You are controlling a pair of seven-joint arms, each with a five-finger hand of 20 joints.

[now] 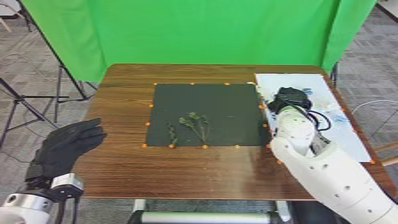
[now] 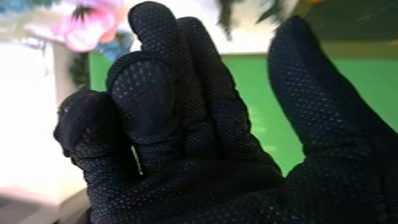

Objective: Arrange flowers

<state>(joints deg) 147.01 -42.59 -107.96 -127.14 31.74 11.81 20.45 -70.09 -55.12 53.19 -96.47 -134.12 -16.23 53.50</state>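
Plainly, the right hand is among flowers, and greenery lies on the dark mat

In the head view, the right hand [image 1: 291,97] is over the white sheet [image 1: 284,80] on the right side of the brown table [image 1: 187,177]. Small blue flowers [image 1: 307,91] show close beside its glove, against the white. Just left of the sheet is the dark mat [image 1: 240,105], with orange dots [image 1: 205,146] along its edges. On the mat's near half lie two green pieces: a branching sprig [image 1: 196,120] with thin stems, and left of it a smaller, narrower sprig [image 1: 172,136]. The left hand [image 1: 64,145] is at the table's left edge, well apart from both sprigs, with its fingers straight and close together.

The right wrist view gives the closer look at the right hand: its thumb stands widely apart from the fingers, some of which reach up straight while others bend loosely. It also brings out a pink flower [image 2: 87,24] with a dark centre, near the fingers, with blurred blue petals [image 2: 115,47] beside it and dark leaves [image 2: 272,11] farther along. Which of these blooms match the blue ones seen from the head, I cannot tell.

The head view adds the wider setting: a bright green cloth [image 1: 204,35] hangs behind the table, with a black stand [image 1: 60,97] to the left.
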